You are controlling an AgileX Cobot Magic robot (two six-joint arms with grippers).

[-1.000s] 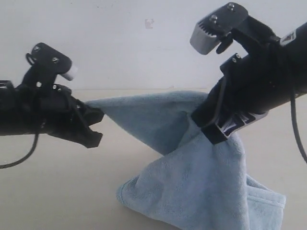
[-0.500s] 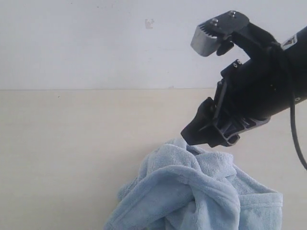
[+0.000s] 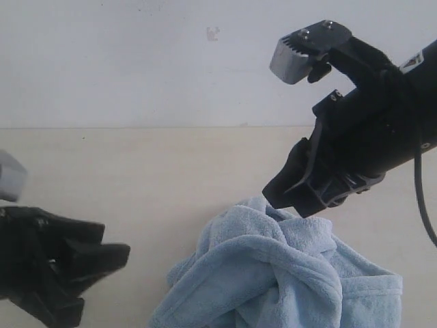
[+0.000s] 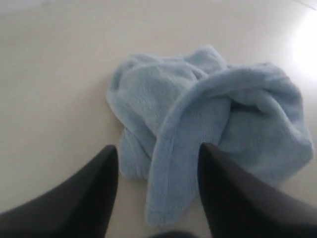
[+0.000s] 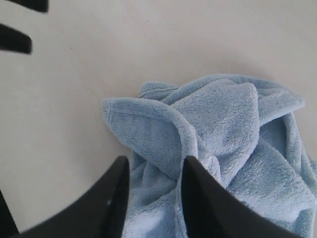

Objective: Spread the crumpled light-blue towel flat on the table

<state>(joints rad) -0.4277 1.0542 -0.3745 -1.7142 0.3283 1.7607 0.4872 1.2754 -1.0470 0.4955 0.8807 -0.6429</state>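
Your left gripper (image 3: 109,244) well above the table (image 3: 136,171), jaws apart and empty, your right gripper (image 3: 290,201) angled down well above the crumpled towel (image 3: 273,280), jaws apart

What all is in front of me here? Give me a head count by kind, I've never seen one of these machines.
Light-blue towel: 1
Black claws: 2, the left claw and the right claw, both open
Beige table: 1
Total: 4
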